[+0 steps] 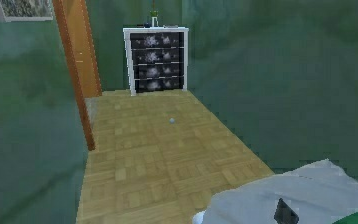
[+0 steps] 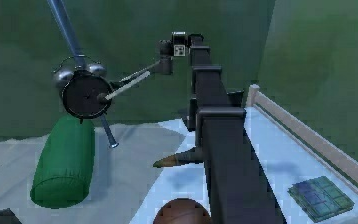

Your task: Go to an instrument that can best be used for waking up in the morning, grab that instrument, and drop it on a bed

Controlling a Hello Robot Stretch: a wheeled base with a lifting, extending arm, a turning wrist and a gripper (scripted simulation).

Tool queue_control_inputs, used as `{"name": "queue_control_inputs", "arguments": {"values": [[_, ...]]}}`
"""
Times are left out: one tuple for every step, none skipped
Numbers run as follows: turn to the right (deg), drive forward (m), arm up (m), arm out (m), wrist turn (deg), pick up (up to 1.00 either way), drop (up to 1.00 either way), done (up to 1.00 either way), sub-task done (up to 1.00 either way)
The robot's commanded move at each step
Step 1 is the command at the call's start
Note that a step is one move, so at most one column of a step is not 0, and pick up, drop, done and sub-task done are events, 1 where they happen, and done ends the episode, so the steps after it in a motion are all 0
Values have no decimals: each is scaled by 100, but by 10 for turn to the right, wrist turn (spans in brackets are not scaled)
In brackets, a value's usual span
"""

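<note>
A round black alarm clock (image 2: 82, 92) with two bells on top hangs in the air above the bed (image 2: 277, 150), in front of the green wall. My gripper (image 2: 114, 90) holds it at the tips of its thin fingers (image 2: 137, 77), which reach left from the dark arm bar (image 2: 222, 130). The bed's pale blue sheet lies below the clock and the arm. A corner of the bed (image 1: 312, 188) shows again at the forward view's bottom right.
On the bed lie a green cylinder cushion (image 2: 65, 165), a slanting blue rod (image 2: 72, 40), a brown object (image 2: 182, 158), a ball (image 2: 180, 213) and a flat book-like thing (image 2: 322, 195). Ahead, wooden floor (image 1: 157, 140) leads to a white dresser (image 1: 157, 60) and an orange door (image 1: 82, 60).
</note>
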Motion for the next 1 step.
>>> {"name": "queue_control_inputs", "arguments": {"values": [[0, 0, 0, 0, 450, 0, 0, 0, 0]]}}
